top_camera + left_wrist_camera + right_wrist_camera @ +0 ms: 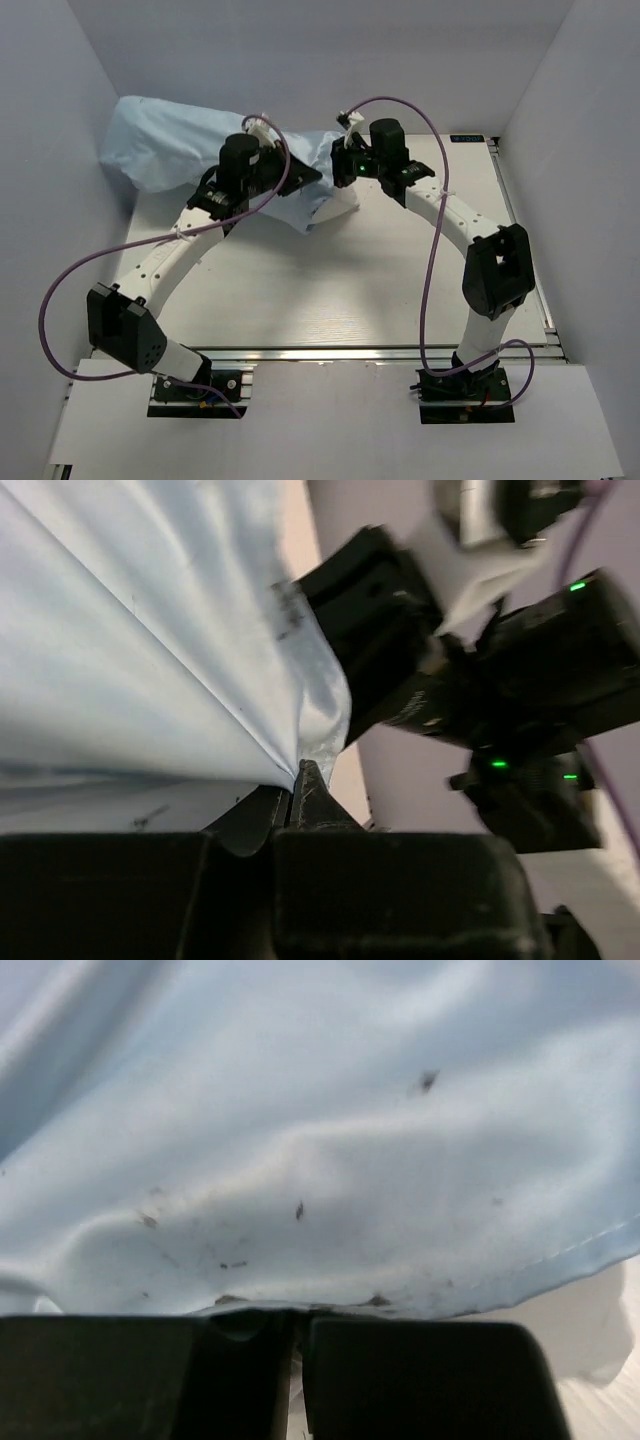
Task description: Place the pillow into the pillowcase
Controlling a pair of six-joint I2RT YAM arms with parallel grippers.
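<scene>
On the far left of the desk (330, 300), the pillow (343, 203) looks mostly inside the pillowcase (170, 140), one cream corner left to cover; left pincer (300, 777) and right pincer (298, 1325) each clamp its hem tight.

I am counting one light-blue pillowcase (170, 145) and one off-white pillow (343, 206), only a corner of it showing. I am working with two arms, my left arm (165, 262) and right arm (455, 215), each carrying one gripper: left gripper (300, 780), right gripper (297, 1325). Two purple cables (60, 290) are trailing, one per arm, over one worktop (330, 290)
</scene>
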